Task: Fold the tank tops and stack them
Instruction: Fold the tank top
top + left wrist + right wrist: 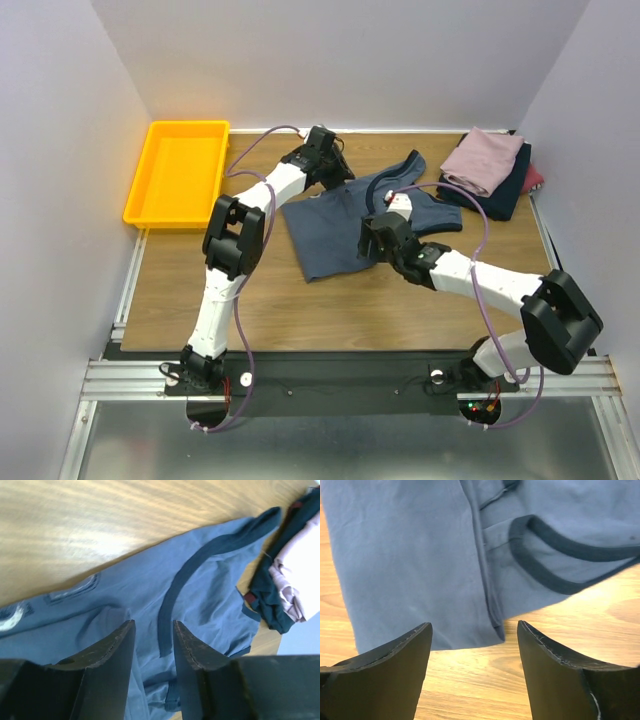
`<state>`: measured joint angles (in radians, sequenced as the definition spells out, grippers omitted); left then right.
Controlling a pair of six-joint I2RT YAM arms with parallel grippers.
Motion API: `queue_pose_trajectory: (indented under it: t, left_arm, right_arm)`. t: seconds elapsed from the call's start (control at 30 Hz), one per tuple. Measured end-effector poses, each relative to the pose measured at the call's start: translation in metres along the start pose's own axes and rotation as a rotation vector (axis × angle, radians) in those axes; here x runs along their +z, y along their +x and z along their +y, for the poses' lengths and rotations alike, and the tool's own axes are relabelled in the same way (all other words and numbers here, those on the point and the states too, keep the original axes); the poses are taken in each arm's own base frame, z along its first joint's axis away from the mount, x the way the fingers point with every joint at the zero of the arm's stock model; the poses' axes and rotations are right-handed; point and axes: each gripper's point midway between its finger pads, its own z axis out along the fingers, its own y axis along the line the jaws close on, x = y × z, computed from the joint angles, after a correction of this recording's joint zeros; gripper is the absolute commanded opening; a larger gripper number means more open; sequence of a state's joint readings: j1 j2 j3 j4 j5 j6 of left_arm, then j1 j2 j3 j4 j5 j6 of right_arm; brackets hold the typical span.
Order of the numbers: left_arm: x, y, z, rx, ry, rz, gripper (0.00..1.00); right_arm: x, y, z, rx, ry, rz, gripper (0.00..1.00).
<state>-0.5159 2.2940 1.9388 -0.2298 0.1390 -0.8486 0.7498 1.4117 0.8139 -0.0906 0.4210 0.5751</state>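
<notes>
A slate-blue tank top [335, 228] with darker trim lies spread and partly folded on the wooden table, mid-back. My left gripper [337, 172] hovers over its far edge. Seen from the left wrist, this gripper [153, 625] is open above the blue cloth [140, 590] and holds nothing; pale lettering [15, 617] shows at the left. My right gripper [378, 248] is at the top's near right edge. In its own wrist view it [474, 626] stands open over the folded cloth's corner. A mauve-pink top [482, 160] lies folded on a navy one [500, 195], with maroon [535, 178] peeking out.
A yellow plastic tray [178, 170] sits at the back left corner of the table. The stacked pile [292, 570] is at the back right, close to the side wall. Grey walls close in the table on three sides.
</notes>
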Motion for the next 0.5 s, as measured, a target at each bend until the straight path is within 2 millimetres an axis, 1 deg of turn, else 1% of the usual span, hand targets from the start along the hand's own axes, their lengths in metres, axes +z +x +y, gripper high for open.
queue_pose_trajectory:
  t: [0.1, 0.17, 0.23, 0.27, 0.33, 0.37, 0.43, 0.5]
  left_arm:
    - [-0.003, -0.006, -0.006, 0.021, 0.025, -0.019, 0.45]
    - [-0.011, -0.009, -0.003, 0.020, 0.021, -0.028, 0.42]
    - [-0.029, -0.012, 0.005, 0.008, 0.000, -0.040, 0.40]
    - [-0.042, -0.015, 0.014, -0.006, -0.009, -0.054, 0.39]
    - [-0.064, -0.020, 0.031, -0.033, -0.041, -0.074, 0.39]
    - [-0.078, -0.026, 0.042, -0.052, -0.056, -0.095, 0.39]
    - [-0.098, -0.034, 0.060, -0.073, -0.074, -0.129, 0.38]
    - [-0.111, -0.041, 0.078, -0.095, -0.096, -0.160, 0.38]
  right_arm:
    - [-0.003, -0.004, -0.005, 0.001, 0.016, -0.005, 0.69]
    - [-0.003, -0.001, -0.003, -0.005, 0.003, 0.013, 0.65]
    - [-0.001, 0.002, 0.001, -0.014, -0.010, 0.033, 0.65]
    - [0.002, 0.003, 0.003, -0.020, -0.014, 0.044, 0.65]
    - [0.013, 0.007, 0.009, -0.037, -0.011, 0.069, 0.66]
    - [0.018, 0.008, 0.010, -0.048, -0.005, 0.078, 0.66]
    - [0.032, 0.009, 0.015, -0.077, 0.010, 0.093, 0.66]
    - [0.043, 0.003, 0.020, -0.102, 0.022, 0.091, 0.66]
